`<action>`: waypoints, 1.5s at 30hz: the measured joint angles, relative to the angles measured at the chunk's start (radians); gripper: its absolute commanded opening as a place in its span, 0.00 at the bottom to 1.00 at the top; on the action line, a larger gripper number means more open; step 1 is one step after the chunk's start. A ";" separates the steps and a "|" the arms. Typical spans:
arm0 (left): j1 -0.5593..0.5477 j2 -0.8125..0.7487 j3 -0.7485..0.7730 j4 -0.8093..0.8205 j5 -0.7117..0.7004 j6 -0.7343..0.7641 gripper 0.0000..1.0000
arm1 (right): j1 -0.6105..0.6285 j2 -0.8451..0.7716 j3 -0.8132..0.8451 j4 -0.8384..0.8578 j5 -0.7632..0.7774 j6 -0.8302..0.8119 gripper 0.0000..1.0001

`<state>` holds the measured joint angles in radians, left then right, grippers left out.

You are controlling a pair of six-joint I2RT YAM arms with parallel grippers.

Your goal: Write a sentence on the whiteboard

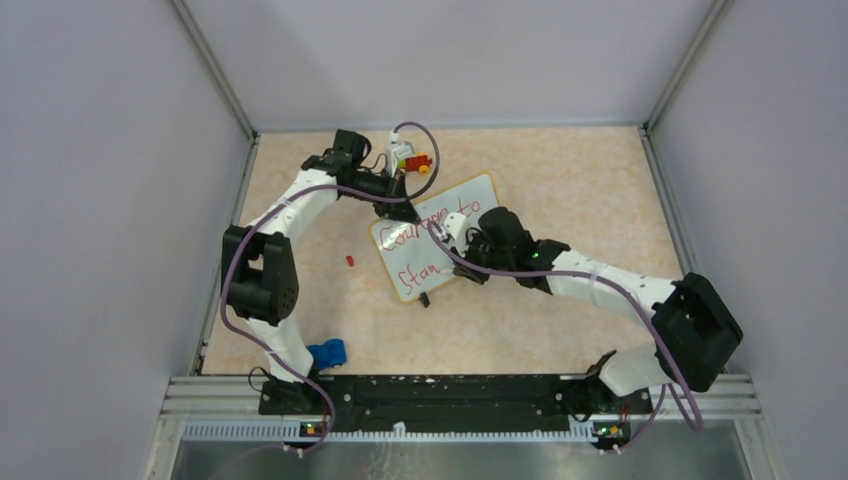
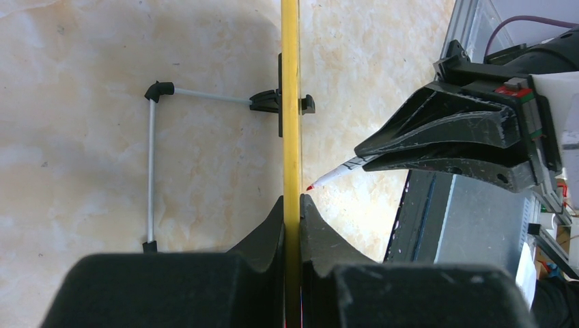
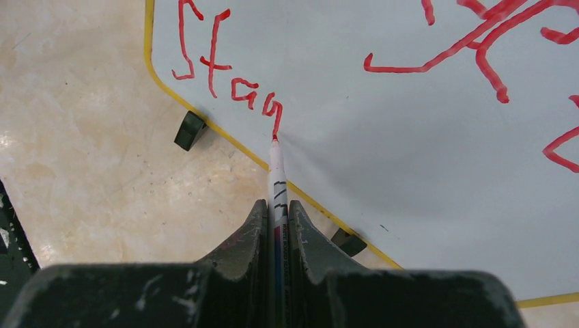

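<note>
Two grips are noted: on the table [image 1: 560, 200], whiteboard [image 1: 470, 200] is clamped by its rim in left gripper [image 2: 291, 201], marker [image 3: 276, 171] pinched in right gripper [image 3: 276, 205], and the sentence [image 3: 225, 82], at "Stan", is best extended with light, steady pressure.

The whiteboard [image 1: 470, 205] sits in the middle of the table [image 1: 580, 180] with both arms meeting over it; the left gripper [image 1: 398, 208] pinches its far edge and the right gripper [image 1: 452, 238] holds a marker [image 3: 276, 160] on its face, so the way across the board is blocked. There is wide bare room at the back right; on the left lie a small red bit [image 1: 349, 260] and a blue thing [image 1: 328, 352], and a pile of toys [image 1: 410, 158] sits at the back; walls [image 1: 120, 200] close the left, back and right sides.
</note>
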<state>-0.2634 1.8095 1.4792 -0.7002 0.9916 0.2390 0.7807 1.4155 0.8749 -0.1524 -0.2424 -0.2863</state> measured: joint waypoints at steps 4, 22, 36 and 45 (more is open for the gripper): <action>0.000 0.000 0.000 0.000 0.000 0.000 0.00 | -0.007 -0.026 0.002 -0.014 -0.007 0.001 0.00; 0.000 0.000 0.000 -0.001 0.000 0.000 0.00 | -0.021 -0.025 0.026 -0.001 0.044 0.003 0.00; 0.000 0.000 0.000 -0.001 0.000 0.000 0.00 | -0.014 0.002 0.041 0.003 0.013 0.002 0.00; 0.000 0.000 0.000 -0.001 0.000 0.000 0.00 | -0.011 0.003 0.015 -0.007 0.010 -0.001 0.00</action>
<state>-0.2634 1.8091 1.4792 -0.7010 0.9913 0.2394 0.7700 1.4185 0.8898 -0.1593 -0.2329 -0.2874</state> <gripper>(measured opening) 0.096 0.087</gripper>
